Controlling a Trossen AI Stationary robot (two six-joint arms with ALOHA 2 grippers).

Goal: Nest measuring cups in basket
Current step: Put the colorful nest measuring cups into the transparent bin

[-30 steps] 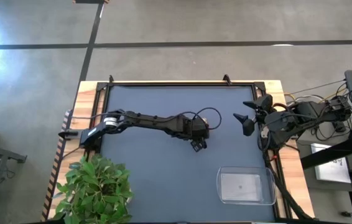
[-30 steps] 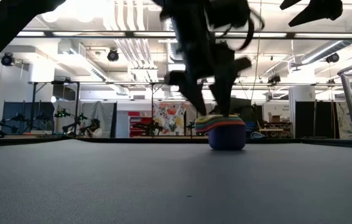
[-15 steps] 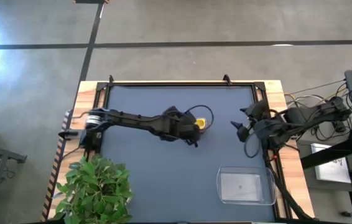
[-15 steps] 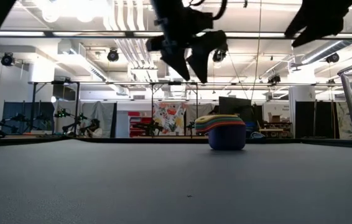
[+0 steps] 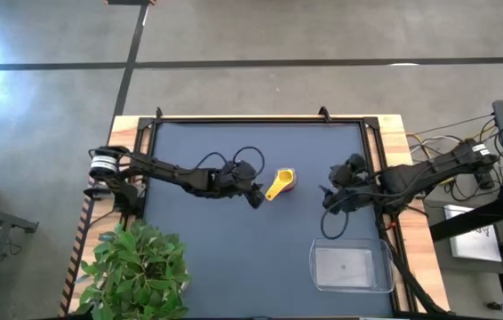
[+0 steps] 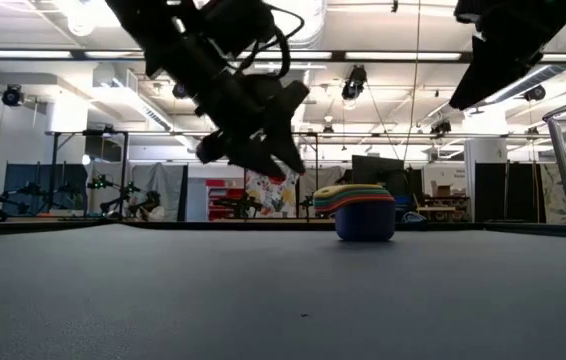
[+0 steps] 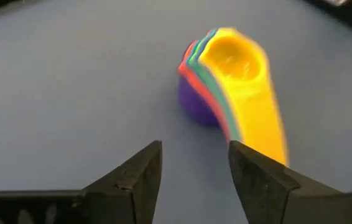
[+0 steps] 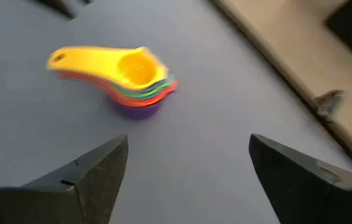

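The measuring cups (image 5: 280,184) stand nested in one stack on the dark mat, yellow on top. The purple bottom cup (image 6: 365,224) rests on the table, and the handles point toward the table's near left. My left gripper (image 5: 256,197) hovers open just left of the handles' ends, slanting down, with nothing between its fingers (image 7: 194,171). My right gripper (image 5: 327,200) hangs open to the right of the stack, above the table (image 8: 188,168). The clear basket (image 5: 351,267) stands at the near right, apart from both grippers.
A leafy potted plant (image 5: 136,265) stands at the table's near left corner. Bare mat (image 5: 234,258) lies between the plant and the basket. Cables and equipment (image 5: 465,169) crowd the table's right edge.
My left gripper has risen off the stack of cups, then drawn back toward the table's left edge and sunk, tipping to a slant. My right gripper has come down and toward the stack from the right. The stack has stayed in place.
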